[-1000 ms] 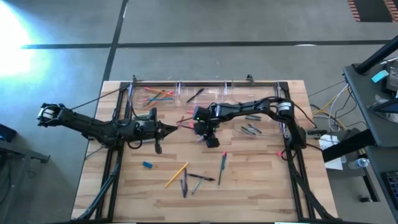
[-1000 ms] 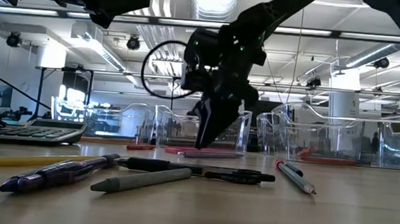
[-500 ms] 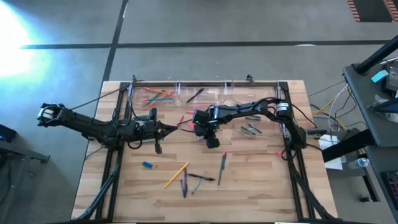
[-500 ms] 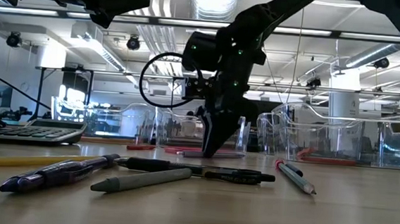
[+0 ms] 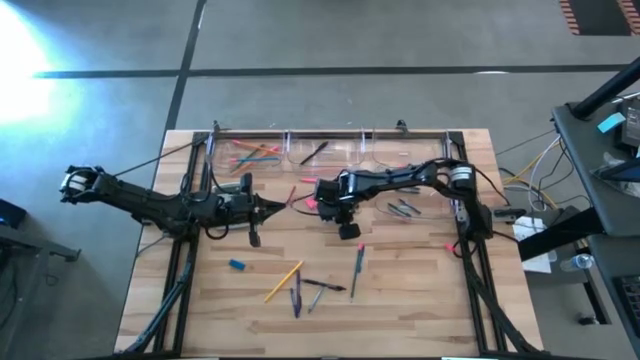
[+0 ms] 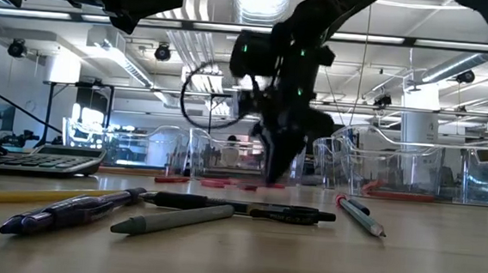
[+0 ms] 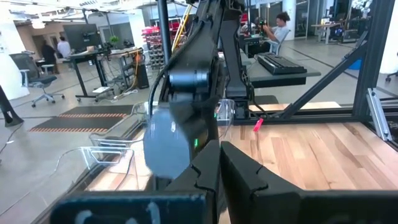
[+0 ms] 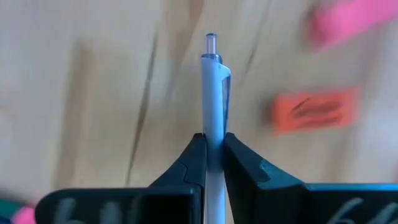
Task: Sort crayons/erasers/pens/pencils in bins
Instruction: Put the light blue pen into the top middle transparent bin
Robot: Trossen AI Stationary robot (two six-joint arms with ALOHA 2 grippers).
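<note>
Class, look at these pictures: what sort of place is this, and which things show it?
Probably a robotics lab or workshop hall: a wooden table with dark robot arms, exposed ceiling pipes, and desks with office chairs on a concrete floor behind.

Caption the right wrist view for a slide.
Right gripper shut on a white pen above the wooden table, with two erasers lying nearby.
</note>
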